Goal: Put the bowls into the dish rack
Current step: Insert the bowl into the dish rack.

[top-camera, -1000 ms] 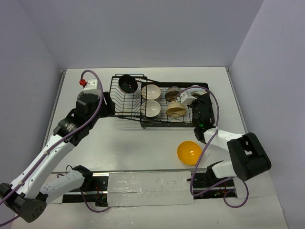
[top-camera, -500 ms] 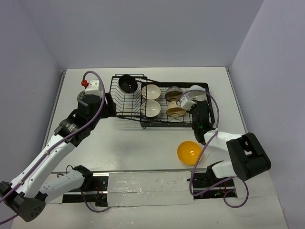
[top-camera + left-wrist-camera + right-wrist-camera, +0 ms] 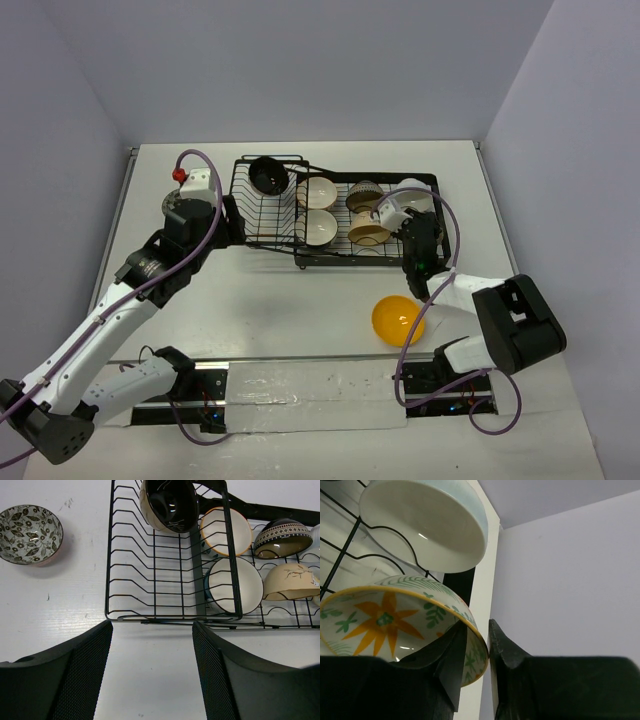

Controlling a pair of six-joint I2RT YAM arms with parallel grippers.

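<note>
The black wire dish rack (image 3: pixel 335 250) holds several bowls: a black one (image 3: pixel 268 176), two white ones (image 3: pixel 320 228), a brown one (image 3: pixel 362 195) and a tan one (image 3: pixel 368 230). My right gripper (image 3: pixel 405 224) is at the rack's right end. Its jaws stand slightly open astride the rim of a flower-painted bowl (image 3: pixel 385 615), which leans below a pale bowl (image 3: pixel 425 525). An orange-yellow bowl (image 3: pixel 398 320) sits on the table in front. My left gripper (image 3: pixel 151 625) hangs open and empty before the rack's left section (image 3: pixel 150 615). A leaf-patterned bowl (image 3: pixel 31 534) lies left of the rack.
Grey walls close in the white table on three sides. The right wall (image 3: pixel 570 580) rises close behind my right gripper. The arm bases and a silver rail (image 3: pixel 310 385) line the near edge. In the top view my left arm (image 3: pixel 150 265) covers the leaf-patterned bowl.
My right gripper has moved a little lower and its jaws have loosened around the flower-painted bowl's rim. My left gripper has edged slightly toward the rack and opened a bit wider.
</note>
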